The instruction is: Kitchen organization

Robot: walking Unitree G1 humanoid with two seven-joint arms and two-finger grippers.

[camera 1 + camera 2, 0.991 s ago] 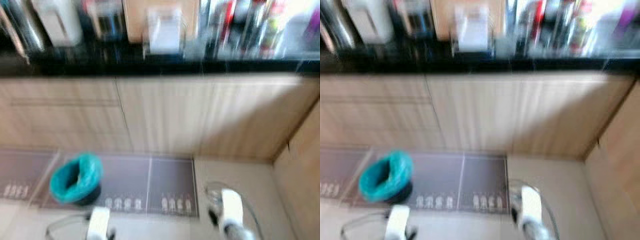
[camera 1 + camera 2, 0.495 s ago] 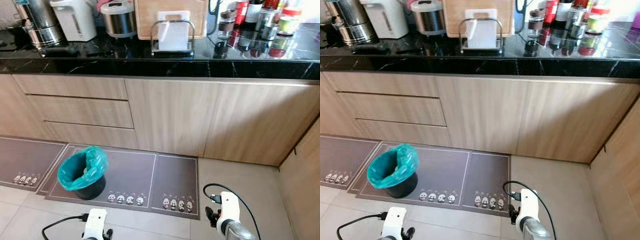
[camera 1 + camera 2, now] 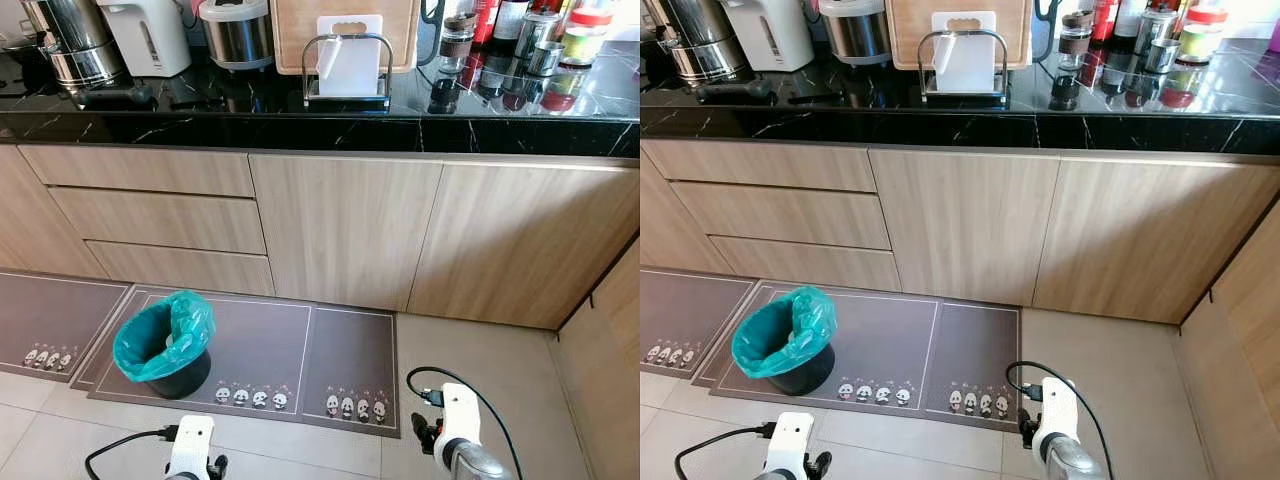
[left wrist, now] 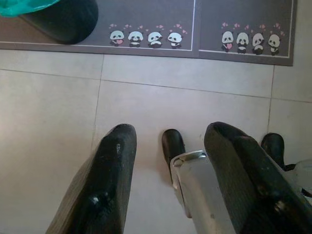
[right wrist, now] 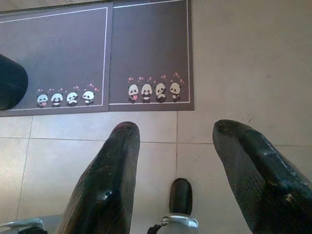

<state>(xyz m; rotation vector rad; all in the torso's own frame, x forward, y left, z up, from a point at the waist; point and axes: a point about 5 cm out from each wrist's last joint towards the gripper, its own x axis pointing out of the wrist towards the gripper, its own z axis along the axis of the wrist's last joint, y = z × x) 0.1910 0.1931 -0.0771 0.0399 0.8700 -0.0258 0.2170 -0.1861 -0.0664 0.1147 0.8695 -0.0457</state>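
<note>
**Both claws idle low, work waits up on the table**

The left claw (image 4: 165,175) and right claw (image 5: 178,170) hang spread and empty over the floor tiles, likely carried low while the robot stands off. Ahead of them lies the panda mat (image 3: 300,355), with the bin (image 3: 163,343) beyond the left claw. Farthest and above, the table (image 3: 300,130) holds the jars (image 3: 500,45) and cutting board rack (image 3: 347,70), well apart from either claw.

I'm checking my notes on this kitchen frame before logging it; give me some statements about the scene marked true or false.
1. The bin has a teal liner. True.
2. The bin stands on bare tile. False: it stands on the grey panda mat.
3. The left gripper holds a bottle. False: it is open and holds nothing.
4. A white cutting board stands in a wire rack on the black counter. True.
5. The right gripper is open. True.
</note>
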